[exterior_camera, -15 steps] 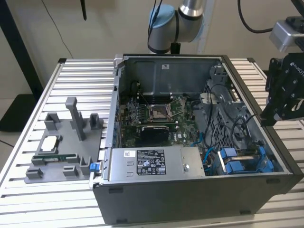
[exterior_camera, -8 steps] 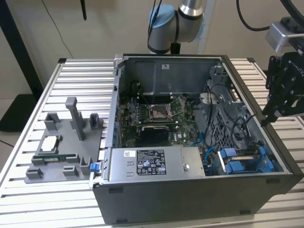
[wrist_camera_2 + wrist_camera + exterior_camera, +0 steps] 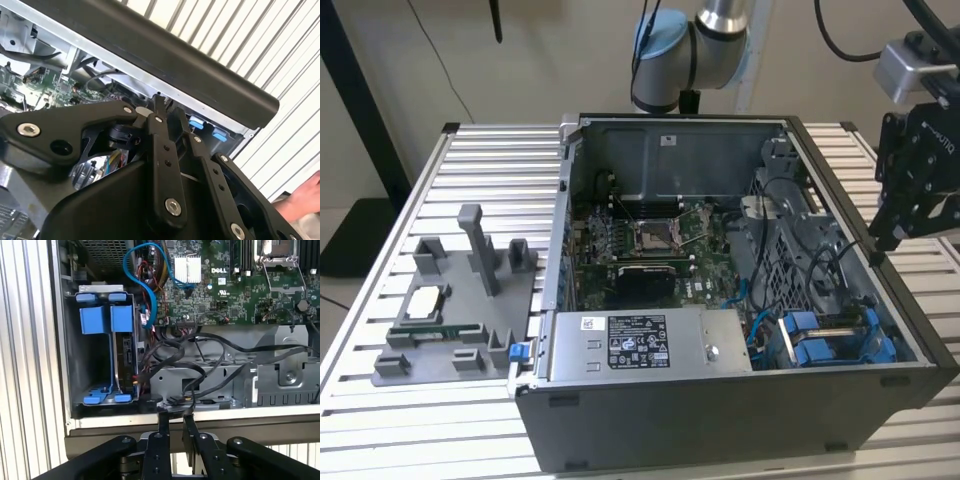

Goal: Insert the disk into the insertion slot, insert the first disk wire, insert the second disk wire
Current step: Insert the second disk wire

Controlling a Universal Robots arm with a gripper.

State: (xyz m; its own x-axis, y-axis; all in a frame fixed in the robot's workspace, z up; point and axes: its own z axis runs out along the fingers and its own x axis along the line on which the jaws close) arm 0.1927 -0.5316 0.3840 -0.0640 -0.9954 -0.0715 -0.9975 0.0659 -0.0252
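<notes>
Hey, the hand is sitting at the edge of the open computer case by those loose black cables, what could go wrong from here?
Two likely risks. The hand sits right at the case wall, so pushing further in could knock the rim. A tangle of black cables lies just ahead of it, beside the drive bay. The hand could snag one and tug a connector loose, or catch the blue cable looping nearby.

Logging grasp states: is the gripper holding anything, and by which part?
Cannot be told; the gripper is at a black cable's plug by the computer case wall.
</notes>
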